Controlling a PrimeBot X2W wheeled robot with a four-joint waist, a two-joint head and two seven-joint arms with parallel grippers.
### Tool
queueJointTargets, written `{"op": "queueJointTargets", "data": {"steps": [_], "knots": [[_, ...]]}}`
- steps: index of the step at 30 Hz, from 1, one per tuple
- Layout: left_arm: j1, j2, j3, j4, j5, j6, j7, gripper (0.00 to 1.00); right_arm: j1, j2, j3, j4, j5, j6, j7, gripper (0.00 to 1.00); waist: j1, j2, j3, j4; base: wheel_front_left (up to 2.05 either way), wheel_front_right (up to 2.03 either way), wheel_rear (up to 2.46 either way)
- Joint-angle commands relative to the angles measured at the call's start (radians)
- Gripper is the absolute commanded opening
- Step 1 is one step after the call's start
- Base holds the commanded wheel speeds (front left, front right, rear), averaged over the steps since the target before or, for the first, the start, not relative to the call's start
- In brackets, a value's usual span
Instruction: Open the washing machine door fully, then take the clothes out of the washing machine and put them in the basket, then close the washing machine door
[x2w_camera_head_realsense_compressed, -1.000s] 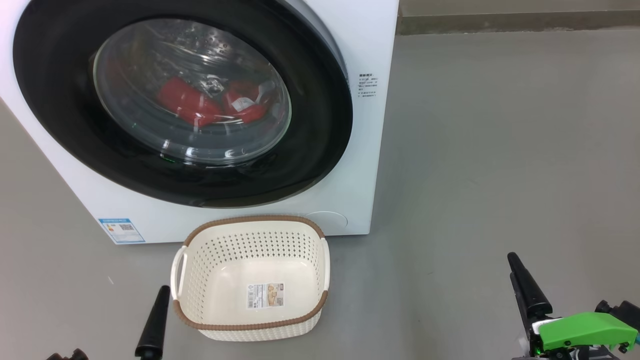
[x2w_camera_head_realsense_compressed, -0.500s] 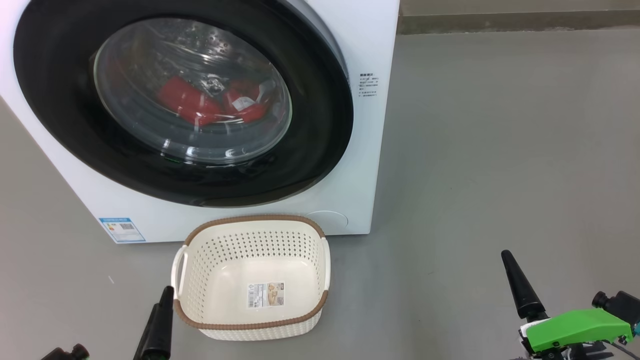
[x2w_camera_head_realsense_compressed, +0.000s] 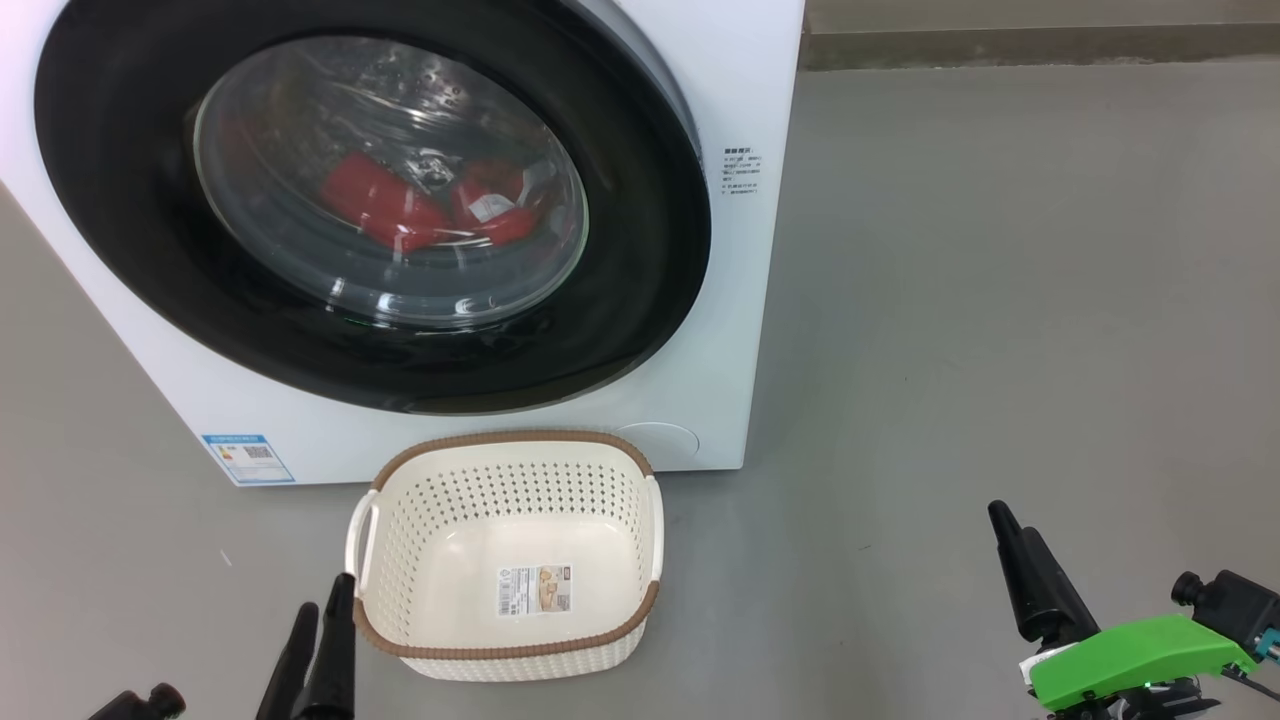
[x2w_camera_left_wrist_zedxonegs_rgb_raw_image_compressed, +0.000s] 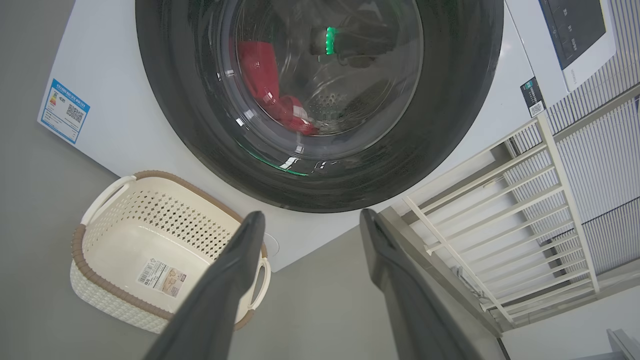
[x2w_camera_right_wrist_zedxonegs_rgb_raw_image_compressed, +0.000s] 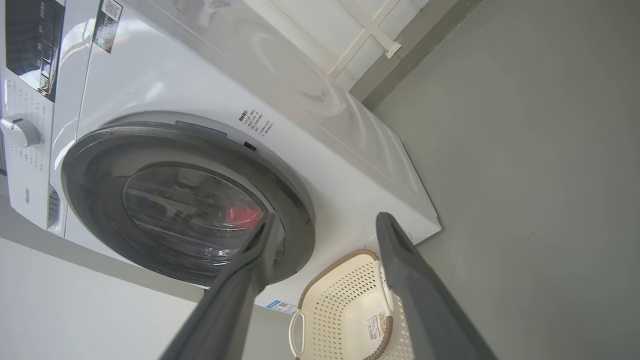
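The white washing machine (x2w_camera_head_realsense_compressed: 745, 90) stands at the left, and its glossy black door (x2w_camera_head_realsense_compressed: 640, 250) sits against the front. Red clothes (x2w_camera_head_realsense_compressed: 385, 210) lie behind the glass window. On the floor just before the machine stands the cream basket (x2w_camera_head_realsense_compressed: 510, 438), with nothing inside but its paper label. My left gripper (x2w_camera_head_realsense_compressed: 322, 600) is low beside the basket's left front corner, apart from it; the left wrist view shows it open (x2w_camera_left_wrist_zedxonegs_rgb_raw_image_compressed: 311, 215) and aimed at the door's lower edge. My right gripper (x2w_camera_right_wrist_zedxonegs_rgb_raw_image_compressed: 328, 217) is open too, its dark finger (x2w_camera_head_realsense_compressed: 1035, 585) out on the floor far right of the basket.
A blue label sticker (x2w_camera_head_realsense_compressed: 247, 458) marks the machine's lower left front. Bare grey floor (x2w_camera_head_realsense_compressed: 1000, 300) stretches to the right. A white slatted rack (x2w_camera_left_wrist_zedxonegs_rgb_raw_image_compressed: 500, 200) stands beside the machine. The control panel knob (x2w_camera_right_wrist_zedxonegs_rgb_raw_image_compressed: 20, 130) sits at the machine's top.
Both left fingers now show by the basket's corner, a little farther right and lower. The right gripper has drifted slightly left. The camera shifted a touch.
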Motion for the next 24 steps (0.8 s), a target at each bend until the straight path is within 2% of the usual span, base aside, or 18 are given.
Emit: {"op": "queueJointTargets", "data": {"steps": [1,24], "knots": [[-0.011,0.014,0.011,-0.036,0.035,0.0,-0.014,1.0,-0.014,-0.018,0.016,-0.032,-0.034,0.0,-0.014,1.0,-0.0001,-0.0001,0.0,0.0,0.0,0.0,0.0],[0.011,0.017,0.009,-0.094,0.317,0.006,-0.082,1.0,0.0,-0.035,0.046,-0.056,-0.266,0.0,-0.082,1.0,-0.0001,-0.0001,0.002,0.003,0.0,0.0,0.0]]}}
